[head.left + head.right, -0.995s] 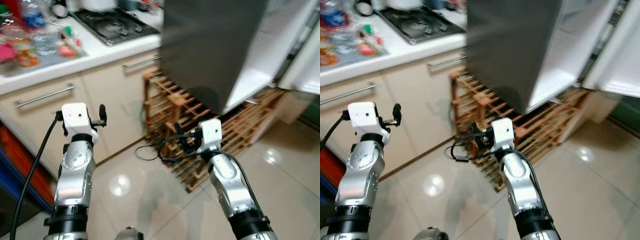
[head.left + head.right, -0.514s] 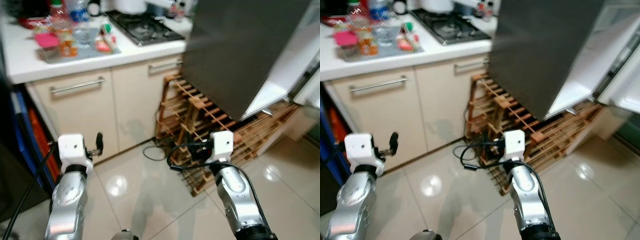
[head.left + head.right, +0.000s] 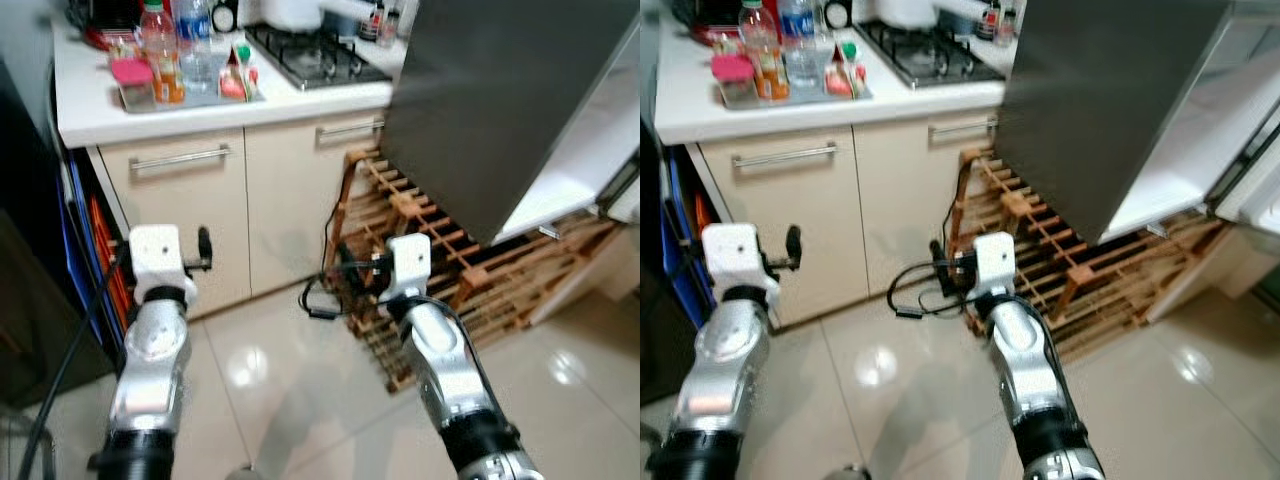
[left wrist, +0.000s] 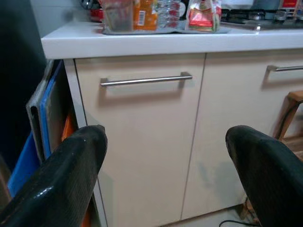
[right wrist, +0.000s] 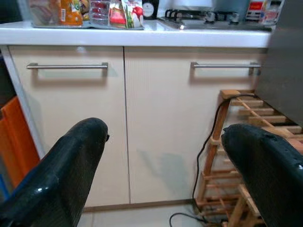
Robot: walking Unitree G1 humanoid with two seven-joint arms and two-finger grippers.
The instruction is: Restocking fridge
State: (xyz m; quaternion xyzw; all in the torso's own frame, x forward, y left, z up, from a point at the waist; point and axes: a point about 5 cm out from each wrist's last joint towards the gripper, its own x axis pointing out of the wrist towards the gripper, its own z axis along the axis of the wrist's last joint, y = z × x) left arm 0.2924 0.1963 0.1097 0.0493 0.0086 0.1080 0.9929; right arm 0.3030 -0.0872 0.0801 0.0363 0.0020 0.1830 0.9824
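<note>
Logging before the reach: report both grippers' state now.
Left gripper: open, holding nothing.
Right gripper: open, holding nothing.

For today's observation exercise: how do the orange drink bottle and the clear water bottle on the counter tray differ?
The orange drink bottle holds orange liquid and has a green cap; the clear water bottle looks colourless with a blue label. The orange drink bottle stands further to the robot's left, the clear water bottle nearer the hob. Both stand upright on the grey tray.
</note>
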